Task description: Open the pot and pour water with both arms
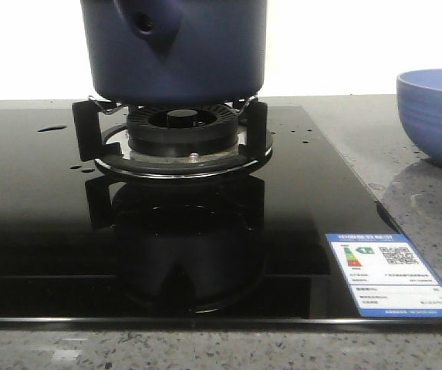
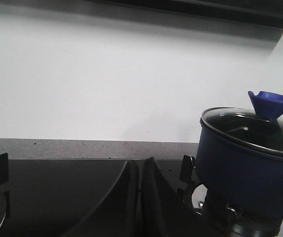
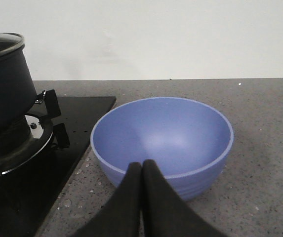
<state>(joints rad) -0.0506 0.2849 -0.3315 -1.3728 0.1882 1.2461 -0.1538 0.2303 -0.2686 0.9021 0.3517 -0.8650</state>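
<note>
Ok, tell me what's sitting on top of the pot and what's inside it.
A glass lid with a blue knob covers the pot, which stands on the burner. Through the reflective glass the contents cannot be made out.

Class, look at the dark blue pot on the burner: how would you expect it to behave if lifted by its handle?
The pot looks rigid and probably heavy for its size, so lifting by its stubby handle may tilt it. Its glass lid sits loose on the rim and could slide. Water drops on the black hob hint at slippery surfaces.
</note>
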